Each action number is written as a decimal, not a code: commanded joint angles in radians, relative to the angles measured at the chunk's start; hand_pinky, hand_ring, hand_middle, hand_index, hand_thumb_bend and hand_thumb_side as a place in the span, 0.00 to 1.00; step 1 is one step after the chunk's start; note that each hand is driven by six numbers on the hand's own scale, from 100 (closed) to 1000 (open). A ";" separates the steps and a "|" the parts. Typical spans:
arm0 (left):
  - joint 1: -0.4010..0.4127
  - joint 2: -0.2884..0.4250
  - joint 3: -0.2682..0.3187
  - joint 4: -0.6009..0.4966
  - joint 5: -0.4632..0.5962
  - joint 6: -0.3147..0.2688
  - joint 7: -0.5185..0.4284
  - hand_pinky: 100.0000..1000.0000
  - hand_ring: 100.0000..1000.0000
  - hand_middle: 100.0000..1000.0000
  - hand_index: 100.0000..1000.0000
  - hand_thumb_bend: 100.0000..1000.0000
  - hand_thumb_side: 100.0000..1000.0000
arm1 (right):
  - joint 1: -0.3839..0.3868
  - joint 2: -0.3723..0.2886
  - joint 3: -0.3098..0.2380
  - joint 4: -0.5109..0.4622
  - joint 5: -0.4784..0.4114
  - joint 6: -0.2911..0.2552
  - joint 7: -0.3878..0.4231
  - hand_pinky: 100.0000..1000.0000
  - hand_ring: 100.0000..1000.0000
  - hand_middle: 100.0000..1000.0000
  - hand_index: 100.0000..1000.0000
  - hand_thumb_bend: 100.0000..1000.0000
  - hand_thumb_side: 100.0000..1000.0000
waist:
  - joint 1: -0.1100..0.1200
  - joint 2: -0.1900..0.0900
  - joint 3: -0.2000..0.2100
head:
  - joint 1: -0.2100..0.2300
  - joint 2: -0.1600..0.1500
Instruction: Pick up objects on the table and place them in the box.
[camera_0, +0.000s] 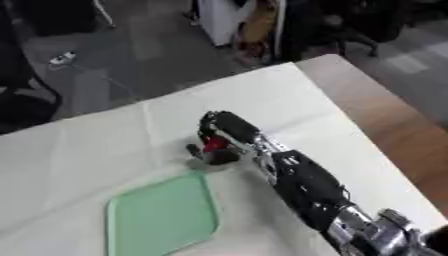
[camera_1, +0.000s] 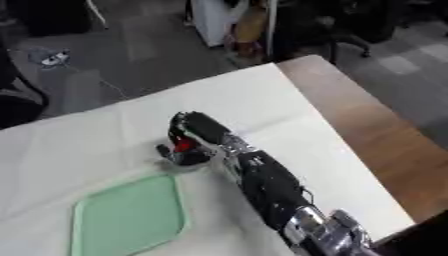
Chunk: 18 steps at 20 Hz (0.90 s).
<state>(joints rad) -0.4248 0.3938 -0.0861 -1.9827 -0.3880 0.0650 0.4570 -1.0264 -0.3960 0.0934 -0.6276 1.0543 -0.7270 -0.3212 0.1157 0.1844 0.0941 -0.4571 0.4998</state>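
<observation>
My right hand (camera_0: 226, 131) reaches in from the lower right over the white cloth, its fingers curled down around a small red object (camera_0: 214, 144) that shows between the fingers and thumb. The object sits just beyond the far corner of a pale green tray (camera_0: 162, 216), which lies flat on the cloth at the lower left. What the red thing is stays unclear, since the fingers cover most of it. My left hand shows in neither view.
The white cloth (camera_0: 96, 150) covers most of the table. A bare wooden strip (camera_0: 394, 125) runs along the table's right edge. Beyond the far edge is grey floor with furniture and a cable.
</observation>
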 joint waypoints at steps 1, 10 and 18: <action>-0.002 0.032 0.014 -0.017 -0.005 0.004 0.003 0.25 0.44 0.63 0.78 0.21 0.77 | -0.037 -0.022 0.019 -0.059 -0.064 -0.006 0.048 0.00 0.00 0.00 0.00 0.17 0.26 | -0.009 -0.027 -0.003 | 0.017 0.013; 0.016 0.049 0.020 -0.017 -0.014 0.009 0.007 0.25 0.44 0.63 0.78 0.21 0.77 | 0.002 -0.044 0.106 -0.248 -0.291 0.004 0.172 0.00 0.00 0.00 0.00 0.19 0.24 | -0.023 -0.046 -0.012 | 0.035 0.047; 0.022 0.057 0.021 -0.017 -0.018 0.010 0.009 0.25 0.44 0.63 0.78 0.21 0.77 | 0.044 -0.061 0.179 -0.397 -0.444 0.032 0.269 0.00 0.00 0.00 0.00 0.19 0.24 | -0.030 -0.052 -0.013 | 0.042 0.068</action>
<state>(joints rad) -0.3967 0.4209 -0.0792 -1.9827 -0.4011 0.0724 0.4644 -0.9682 -0.4321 0.2668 -0.9902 0.6337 -0.6987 -0.0657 0.0900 0.1537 0.0822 -0.4227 0.5646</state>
